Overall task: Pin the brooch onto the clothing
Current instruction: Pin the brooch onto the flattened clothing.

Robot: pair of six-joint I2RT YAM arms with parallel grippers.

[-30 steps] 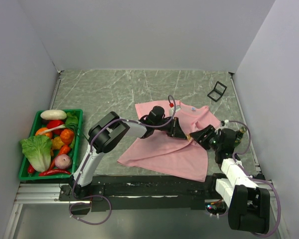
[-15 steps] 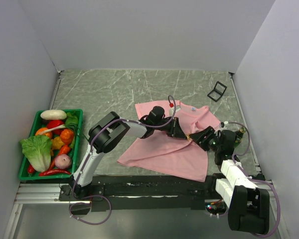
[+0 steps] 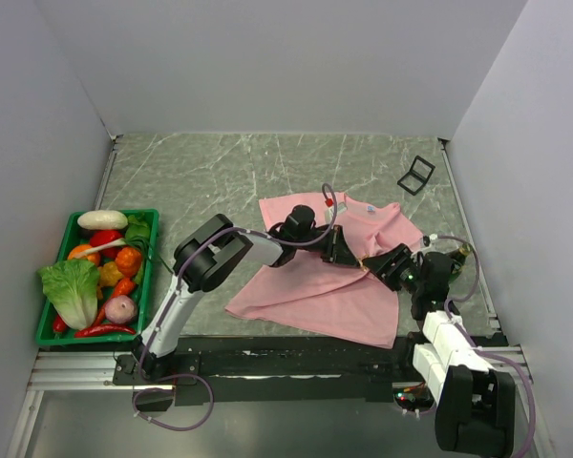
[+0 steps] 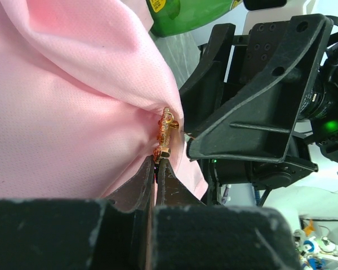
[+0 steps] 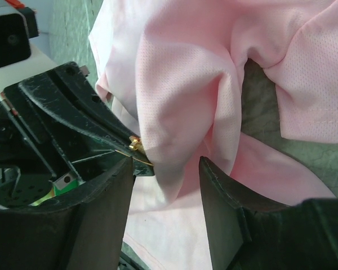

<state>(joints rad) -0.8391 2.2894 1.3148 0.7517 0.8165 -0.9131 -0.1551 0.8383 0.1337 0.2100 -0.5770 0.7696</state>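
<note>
From above, the brooch shows only as a small gold spot between the gripper tips: both grippers crowd over the middle of the clothing [image 3: 310,291]. The left wrist view shows it best, and only in part: a small gold clasp, the brooch [image 4: 165,134], sits against a bunched pink fold, with a speck of red just below it and its coloured face hidden in the fabric. The left gripper [image 4: 156,166] has its jaws pressed together on the lower end of that gold piece. The right gripper [image 5: 166,166] has its jaws set wide apart, astride a hanging fold of the shirt. Whether its pads press the cloth cannot be told. Its black body fills the right of the left wrist view, very near the clasp, so the two tools meet almost tip to tip with little room between them. The shirt lies rumpled on the table [image 3: 220,172], its near hem close to the front edge. A green basket [image 3: 153,272] of vegetables stands well apart on the left, and a small black frame [image 3: 416,175] lies near the far right corner.
</note>
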